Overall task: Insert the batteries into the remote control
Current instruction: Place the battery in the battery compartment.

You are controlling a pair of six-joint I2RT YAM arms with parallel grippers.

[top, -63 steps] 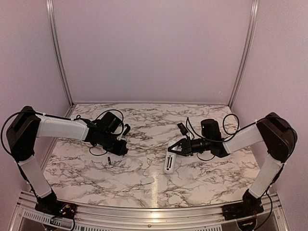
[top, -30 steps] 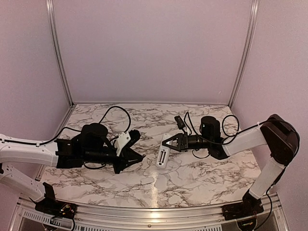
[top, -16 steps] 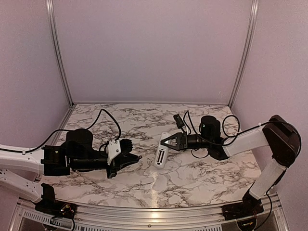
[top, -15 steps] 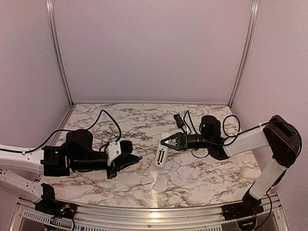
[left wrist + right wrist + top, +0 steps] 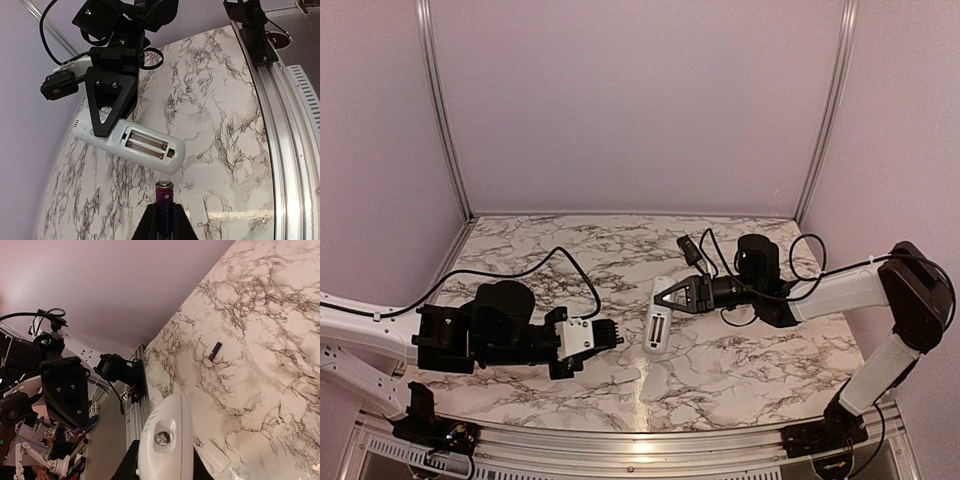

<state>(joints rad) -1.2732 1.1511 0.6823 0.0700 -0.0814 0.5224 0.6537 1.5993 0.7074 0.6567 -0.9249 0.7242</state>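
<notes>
Now, left claw (image 5: 611, 337): we see it pinched tight on a battery (image 5: 164, 196), purple end poking out in front and aimed at the remote
Right claw (image 5: 667, 297): we've got it clamped on the remote (image 5: 656, 324) at its far end, jaws narrow around the white body
Remote: up off the table (image 5: 720, 370), hanging tilted between the two claws, back side turned to the left claw
Bay (image 5: 146, 144): open, and from the left wrist we look right into it, nothing loaded in either half
Gap: battery tip near the remote's lower edge, but we see them apart
Second battery (image 5: 215, 351): lying loose on the table, well apart from both claws
Cover (image 5: 198, 209): small white piece flat on the table, just beside the held battery in our left wrist view
</notes>
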